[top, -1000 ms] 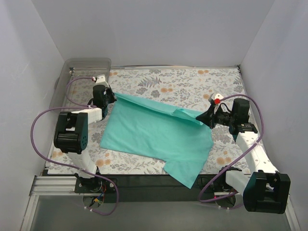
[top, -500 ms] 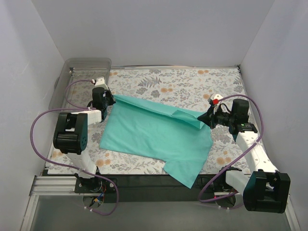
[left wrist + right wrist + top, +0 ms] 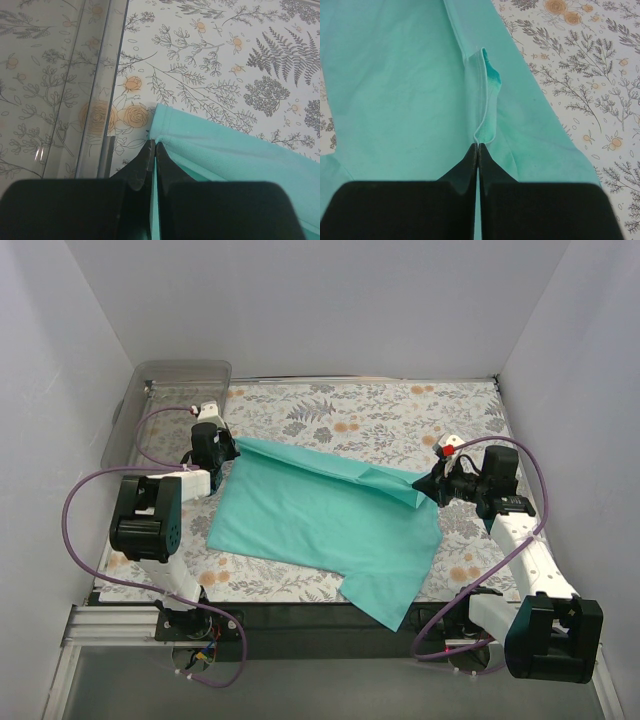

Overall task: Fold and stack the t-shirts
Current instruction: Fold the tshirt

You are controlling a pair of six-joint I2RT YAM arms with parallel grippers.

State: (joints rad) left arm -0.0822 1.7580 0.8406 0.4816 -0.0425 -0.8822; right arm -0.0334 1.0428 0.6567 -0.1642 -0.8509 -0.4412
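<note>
The teal-green t-shirt lies spread over the middle of the flower-patterned table. Its far edge is doubled over into a long fold that runs from the far left to the right side. One near corner hangs past the table's near edge onto the dark strip there.

At the left end of the fold, the left fingers are pressed together on the shirt's hemmed corner. A thin strip of teal cloth shows in the slit between them, and the rest of the fabric spreads away to their right. At the right end, the right fingers are likewise closed. A stitched hem runs straight down into the line where their tips meet, so they pinch the cloth at a small raised pleat.

A clear plastic bin stands at the table's far left corner, just beside the left fingers and apart from the shirt.
</note>
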